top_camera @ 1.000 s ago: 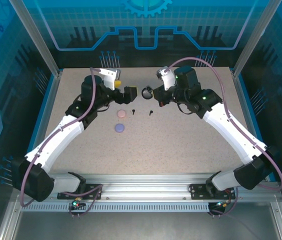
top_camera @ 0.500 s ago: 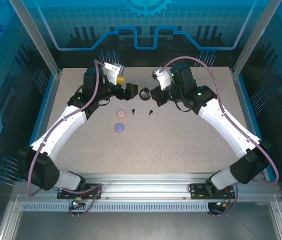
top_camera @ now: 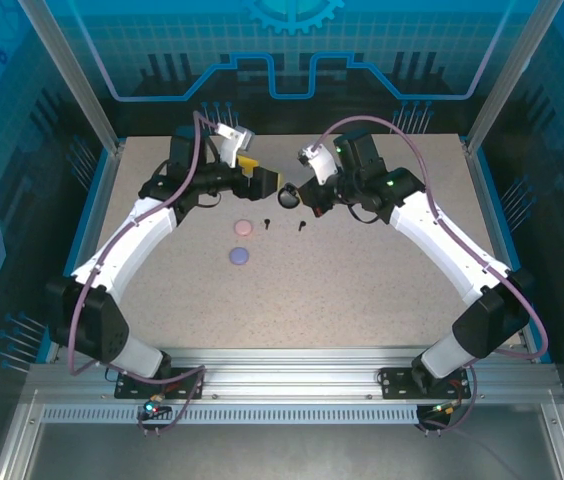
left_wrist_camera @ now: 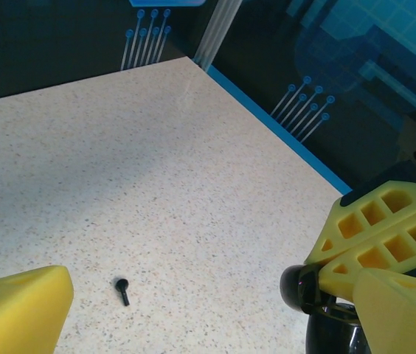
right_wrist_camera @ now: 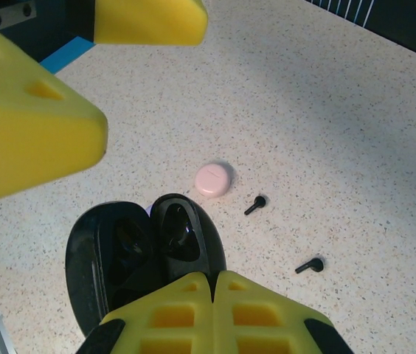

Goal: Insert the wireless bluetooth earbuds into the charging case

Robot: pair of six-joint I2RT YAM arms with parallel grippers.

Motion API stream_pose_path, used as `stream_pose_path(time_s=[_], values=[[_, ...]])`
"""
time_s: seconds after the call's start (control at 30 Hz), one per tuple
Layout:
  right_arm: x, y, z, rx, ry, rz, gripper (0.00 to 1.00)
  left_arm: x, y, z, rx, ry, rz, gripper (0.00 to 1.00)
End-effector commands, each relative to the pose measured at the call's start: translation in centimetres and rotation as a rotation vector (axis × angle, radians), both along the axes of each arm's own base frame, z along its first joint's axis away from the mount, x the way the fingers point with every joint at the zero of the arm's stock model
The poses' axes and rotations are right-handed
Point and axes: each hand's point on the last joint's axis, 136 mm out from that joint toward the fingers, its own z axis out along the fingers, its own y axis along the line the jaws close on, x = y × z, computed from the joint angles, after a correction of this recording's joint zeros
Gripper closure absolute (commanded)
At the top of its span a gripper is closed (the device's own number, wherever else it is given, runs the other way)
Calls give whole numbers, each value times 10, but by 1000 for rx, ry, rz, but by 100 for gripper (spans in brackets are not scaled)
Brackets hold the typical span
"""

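Observation:
My right gripper (right_wrist_camera: 214,276) is shut on the rim of an open black charging case (right_wrist_camera: 145,251), holding it above the table (top_camera: 382,280); from above, the case (top_camera: 288,197) hangs off the right gripper (top_camera: 297,190). My left gripper (top_camera: 265,180) stands open just left of the case, and its fingers (right_wrist_camera: 149,18) are beside the case. Through the left wrist camera the left gripper (left_wrist_camera: 215,295) is empty, with the black case (left_wrist_camera: 304,287) by its right finger. Two black earbuds (top_camera: 266,221) (top_camera: 302,225) lie on the table below: one earbud (right_wrist_camera: 255,204) near the pink case, the other earbud (right_wrist_camera: 310,265) further right.
A closed pink round case (top_camera: 243,228) and a closed lilac round case (top_camera: 239,256) lie on the table in front of the left gripper. Blue-edged walls (top_camera: 102,210) ring the table on three sides.
The right gripper has carried the black case slightly left and toward the near edge. The left arm has stretched out and its open gripper has drawn closer to the case.

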Motion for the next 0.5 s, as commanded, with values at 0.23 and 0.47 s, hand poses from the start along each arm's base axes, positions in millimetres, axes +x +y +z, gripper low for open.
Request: stream_pose_path(time_s=[0.23, 0.47], values=[[-1, -4, 4, -27, -2, 59, 100, -17, -3, 7, -40, 56, -177, 2], [6, -6, 12, -30, -20, 74, 100, -32, -12, 8, -88, 98, -283, 10]])
